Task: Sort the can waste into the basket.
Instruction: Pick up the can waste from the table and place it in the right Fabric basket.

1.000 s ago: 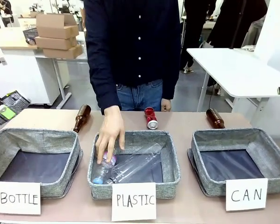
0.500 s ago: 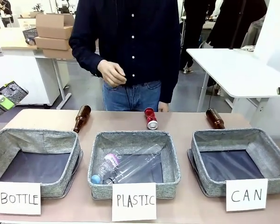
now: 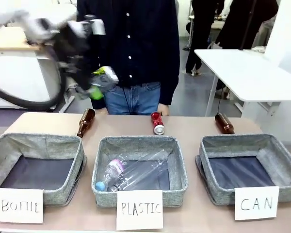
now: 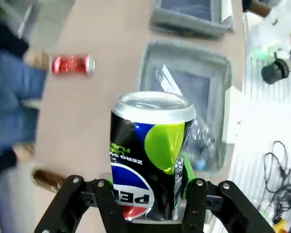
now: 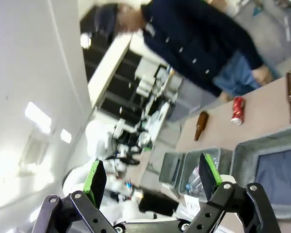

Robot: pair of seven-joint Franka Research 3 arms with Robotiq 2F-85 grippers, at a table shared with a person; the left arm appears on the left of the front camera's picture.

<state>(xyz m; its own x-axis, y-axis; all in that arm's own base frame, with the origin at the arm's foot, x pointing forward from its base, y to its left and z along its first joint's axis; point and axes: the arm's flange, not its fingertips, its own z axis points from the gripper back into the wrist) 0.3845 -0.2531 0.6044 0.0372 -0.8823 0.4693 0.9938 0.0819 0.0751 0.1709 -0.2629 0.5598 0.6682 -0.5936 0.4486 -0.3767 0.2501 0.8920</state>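
Note:
My left gripper (image 4: 150,196) is shut on a dark blue can (image 4: 153,155) with a Pepsi-style logo and a silver top. In the front view the left gripper (image 3: 98,82) is a blur high above the table's far left, in front of the person. A red can (image 3: 157,123) lies on the table behind the middle bin, also in sight as the red can (image 4: 72,64) and the red can (image 5: 238,110). The basket (image 3: 242,140) with the "CAN" card (image 3: 256,203) stands at the right; its dark lining is bare. My right gripper (image 5: 153,177) is open and holds nothing.
A "PLASTIC" bin (image 3: 136,141) in the middle holds clear plastic bottles. The "BOTTLE" bin (image 3: 39,141) is at the left. Brown bottles (image 3: 85,122) (image 3: 224,123) lie behind the bins. A person in a dark shirt (image 3: 136,43) stands at the far edge.
The person's hand left the plastic bin and drew back. My left arm swung into the front view from the left, high above the table, with the dark can in its grip.

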